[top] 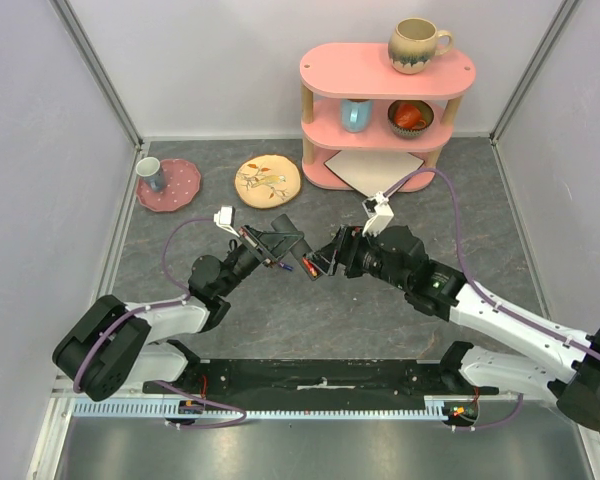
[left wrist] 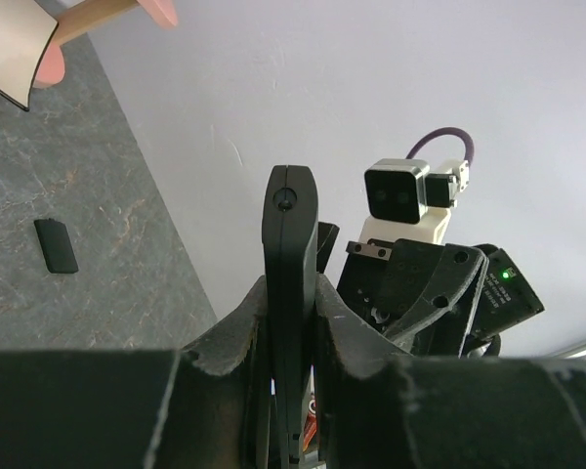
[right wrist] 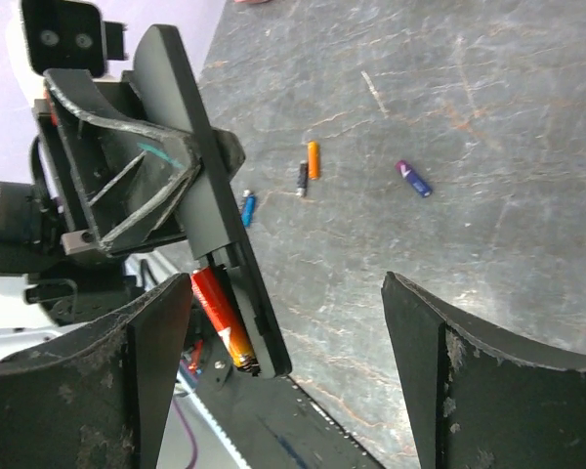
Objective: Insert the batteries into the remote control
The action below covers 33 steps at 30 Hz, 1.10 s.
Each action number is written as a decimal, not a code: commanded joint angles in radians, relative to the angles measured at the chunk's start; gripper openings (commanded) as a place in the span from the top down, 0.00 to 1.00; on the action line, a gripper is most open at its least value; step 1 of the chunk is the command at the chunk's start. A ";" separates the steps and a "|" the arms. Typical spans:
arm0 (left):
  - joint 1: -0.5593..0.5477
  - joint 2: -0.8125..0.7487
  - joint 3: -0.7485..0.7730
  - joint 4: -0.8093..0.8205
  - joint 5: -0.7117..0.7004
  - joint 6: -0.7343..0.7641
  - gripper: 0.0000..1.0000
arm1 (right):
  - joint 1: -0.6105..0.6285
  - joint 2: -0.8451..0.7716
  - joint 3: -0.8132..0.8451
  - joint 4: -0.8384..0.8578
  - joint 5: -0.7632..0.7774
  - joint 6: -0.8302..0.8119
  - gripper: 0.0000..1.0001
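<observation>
Left gripper (left wrist: 291, 313) clenched on remote (left wrist: 290, 225), held off table; slim black bar, edge-on; right gripper (right wrist: 283, 322) released, jaws wide beside its bay; red-orange cell (right wrist: 222, 320) sits in bay; bay partly hidden behind left fingers; loose cells (right wrist: 313, 159) on grey marbled table (right wrist: 488, 117); pale walls; pink shelf (top: 380, 75) at back.

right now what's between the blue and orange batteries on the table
A dark battery lies there, close beside the orange battery, shown in the right wrist view.

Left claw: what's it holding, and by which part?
The left claw pinches the slim black plastic remote control across its broad faces, about mid-length.
</observation>
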 commanded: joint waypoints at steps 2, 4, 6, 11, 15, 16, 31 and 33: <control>-0.002 0.016 0.026 0.081 0.001 -0.024 0.98 | -0.025 -0.031 -0.045 0.212 -0.157 0.136 0.14; -0.002 0.022 0.026 0.085 0.001 -0.024 0.98 | -0.028 -0.022 -0.057 0.237 -0.174 0.159 0.14; -0.002 0.022 0.026 0.090 0.001 -0.024 0.98 | -0.029 -0.014 -0.071 0.265 -0.181 0.179 0.14; -0.002 0.017 0.025 0.097 0.001 -0.022 0.98 | -0.031 0.010 -0.114 0.331 -0.195 0.232 0.17; -0.002 0.011 0.025 0.104 -0.006 -0.014 0.98 | -0.031 0.018 -0.136 0.367 -0.194 0.266 0.18; -0.002 0.011 0.025 0.107 -0.008 -0.013 0.98 | -0.032 0.022 -0.136 0.368 -0.192 0.275 0.18; -0.004 0.008 0.015 0.128 -0.016 -0.011 0.98 | -0.042 0.055 -0.159 0.398 -0.165 0.327 0.24; -0.004 0.010 0.017 0.128 -0.016 -0.010 0.98 | -0.043 0.059 -0.160 0.397 -0.166 0.327 0.26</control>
